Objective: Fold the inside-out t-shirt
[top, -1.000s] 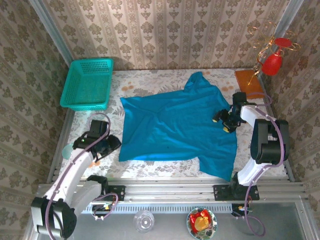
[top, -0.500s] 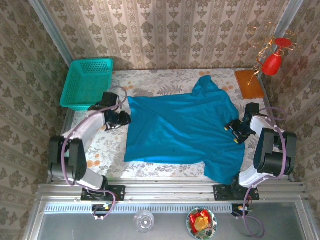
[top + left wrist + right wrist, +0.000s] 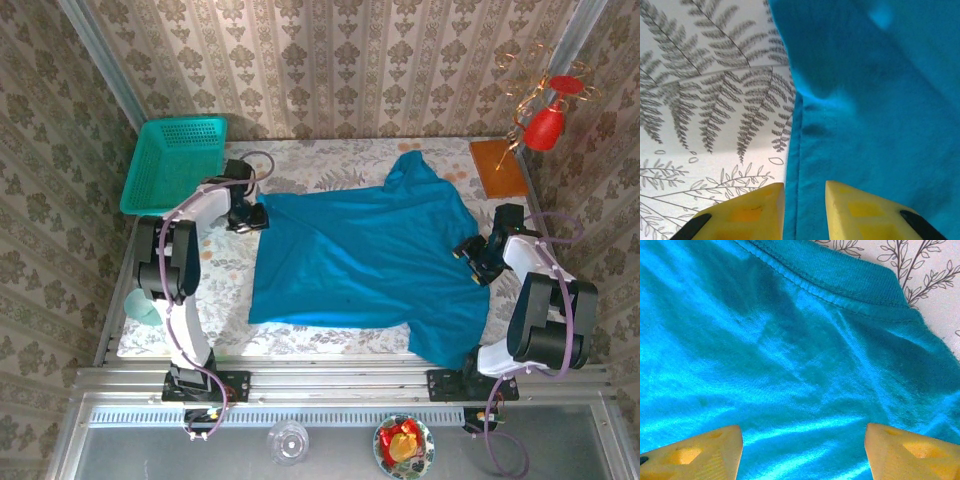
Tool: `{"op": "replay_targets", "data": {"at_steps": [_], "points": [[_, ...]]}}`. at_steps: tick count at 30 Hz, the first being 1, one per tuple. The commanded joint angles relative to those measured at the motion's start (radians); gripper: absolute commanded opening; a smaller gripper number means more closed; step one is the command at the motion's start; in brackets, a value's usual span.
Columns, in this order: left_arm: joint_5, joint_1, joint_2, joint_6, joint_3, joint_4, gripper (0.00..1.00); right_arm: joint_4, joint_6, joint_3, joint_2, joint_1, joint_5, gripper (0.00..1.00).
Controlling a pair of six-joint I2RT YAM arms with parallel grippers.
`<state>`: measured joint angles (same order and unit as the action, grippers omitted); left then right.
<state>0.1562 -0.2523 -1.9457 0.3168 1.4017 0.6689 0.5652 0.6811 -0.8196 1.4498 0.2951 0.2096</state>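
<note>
T-shirt [image 3: 370, 255] spread on counter [image 3: 320, 160]. Left tool [image 3: 805, 190] slightly open, straddling its left edge. Right tool [image 3: 802, 435] partly open over fabric.

The t-shirt [image 3: 370, 255] is soft knit cloth, matt from above. Under my right wrist it takes a silky sheen across its wrinkles, and its stitched band [image 3: 840, 285] looks thicker and duller. The tablecloth [image 3: 705, 90] beside it is smooth and matt, printed with grey ferns. The fingers [image 3: 747, 212] of my left gripper [image 3: 804, 212] are yellow plastic, faintly grainy and matt; those of my right gripper [image 3: 802, 450] look the same. The basket [image 3: 180, 124] is moulded plastic mesh. The rail [image 3: 340, 385] at the near edge is ridged bare metal, dull grey.
</note>
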Motion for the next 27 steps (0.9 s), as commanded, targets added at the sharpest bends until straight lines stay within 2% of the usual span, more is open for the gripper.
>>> {"op": "replay_targets", "data": {"at_steps": [1,11,19,27], "points": [[-0.019,-0.015,-0.027,-0.033,0.020,0.048,0.27,0.039,0.006,0.011,-0.028,0.003,0.002,0.66],[-0.023,-0.022,-0.089,-0.040,0.027,0.052,0.20,0.038,-0.003,0.011,-0.016,0.003,0.009,0.66],[-0.064,-0.020,-0.106,-0.056,0.027,0.065,0.00,0.005,-0.007,0.016,0.079,0.003,0.043,0.66],[-0.115,0.038,-0.041,-0.081,-0.006,0.083,0.00,-0.006,0.058,0.049,0.105,0.061,-0.024,0.66]]}}
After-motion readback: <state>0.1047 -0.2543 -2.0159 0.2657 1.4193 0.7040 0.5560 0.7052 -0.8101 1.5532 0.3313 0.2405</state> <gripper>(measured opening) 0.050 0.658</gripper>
